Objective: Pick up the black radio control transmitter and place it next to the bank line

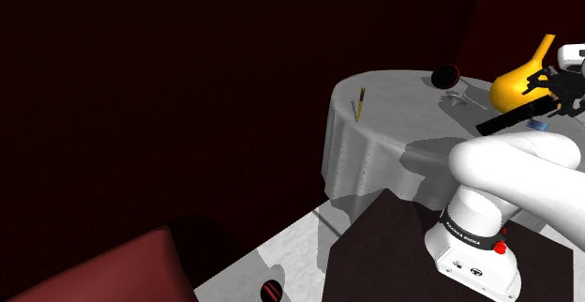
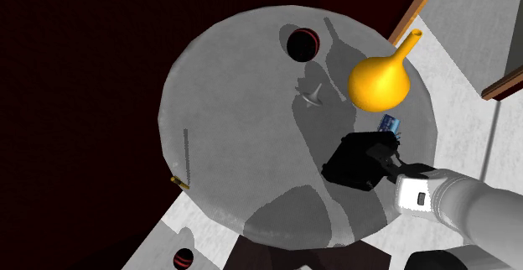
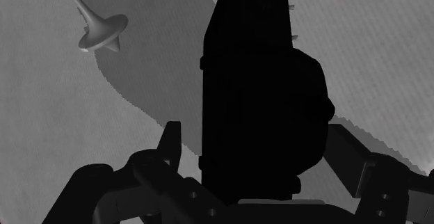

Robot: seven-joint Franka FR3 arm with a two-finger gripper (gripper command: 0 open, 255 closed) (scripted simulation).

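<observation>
Gripper (image 3: 259, 145) straddles the black transmitter (image 3: 264, 83), but black on black hides the contact, so I cannot tell whether it is clamped on the casing or merely around it. That transmitter is over the table (image 2: 218, 109) near the edge closest to the stand (image 1: 375, 244), just beside the small blue spool of bank line (image 2: 389, 124); resting or raised, I cannot say. The risk as I judge it: a loose hold on a smooth, hard, slab-like body would let it pivot or drop. Its long end, jutting well ahead of the gripper, could also sweep the light spool and send it rolling, or knock the glossy yellow gourd-shaped vase (image 2: 379, 80) beyond. The grey cloth (image 1: 366, 159) looks matte and finely woven, draping in folds over the round rim. A pale spinning-top shape (image 3: 99, 31) lies tipped nearer the table's middle
</observation>
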